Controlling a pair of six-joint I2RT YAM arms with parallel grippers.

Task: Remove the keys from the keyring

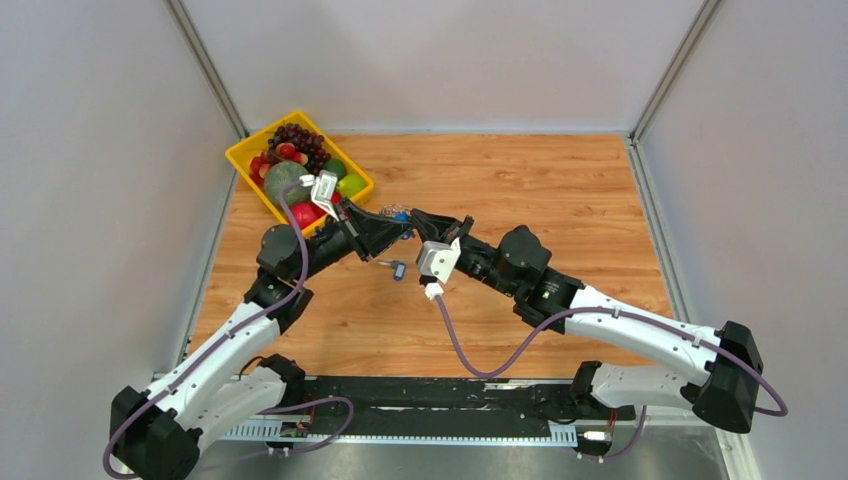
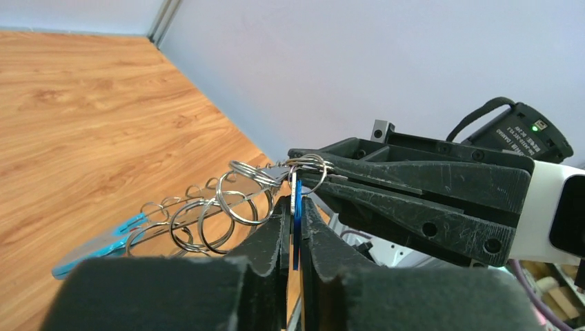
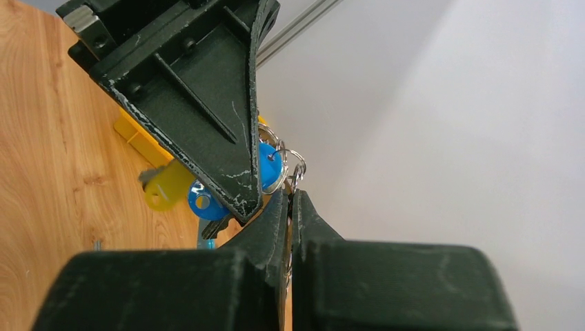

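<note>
Your left hand [image 2: 294, 208] pinches a blue key [image 2: 296, 238]. Your right hand [image 3: 290, 201] squeezes the keyring [image 2: 207, 221], right between both hands. Hold tight, then slowly twist the key off.

The left claw [image 1: 392, 232] and right claw [image 1: 418, 222] are seen tip to tip above the wooden counter [image 1: 560, 190], the keyring [image 1: 394, 213] and its keys [image 1: 401, 214] held between them. A loose blue-headed key [image 1: 398, 269] is laid on the counter nearby; a yellow fruit basket [image 1: 236, 160] is set far left.
</note>
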